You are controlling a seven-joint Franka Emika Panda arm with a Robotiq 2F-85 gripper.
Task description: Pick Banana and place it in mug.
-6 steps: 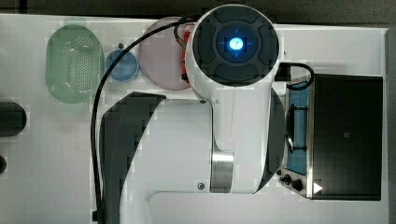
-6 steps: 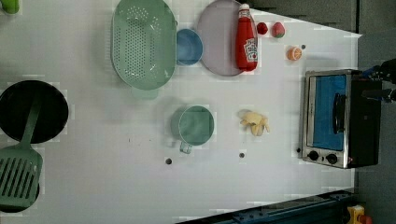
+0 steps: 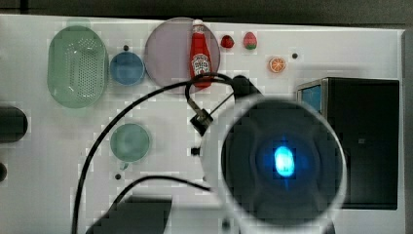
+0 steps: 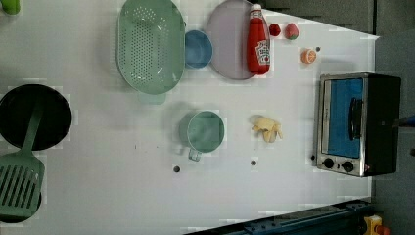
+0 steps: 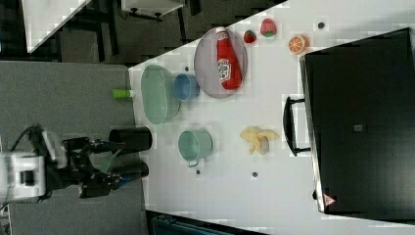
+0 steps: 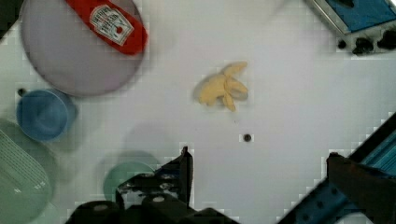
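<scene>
The banana (image 4: 266, 128) lies on the white worktop (image 4: 98, 196), a small peeled-looking yellow bunch resting between the mug (image 4: 205, 131) and the toaster oven (image 4: 357, 123) in the left view, apart from both. The mug, pale teal-green with a small handle, stands upright and holds nothing that can be seen. In the wrist view the banana (image 6: 223, 87) sits out ahead of the hand (image 6: 261, 172), untouched; the 2 fingers (image 6: 184, 170) are spread wide, with bare worktop between them, and the mug (image 6: 126, 179) is partly hidden behind 1 of them. In the top view the arm's round body covers the banana's spot, and the mug (image 3: 129, 142) shows on the top view's left of it.

Along the far edge in the left view stand a green perforated basket (image 4: 149, 44), a blue cup (image 4: 198, 49) just beside it, and a grey plate (image 4: 226, 41) carrying a ketchup bottle (image 4: 258, 41) on its side. A black pan (image 4: 34, 117) and a green spatula (image 4: 19, 181) lie at the left view's left.
</scene>
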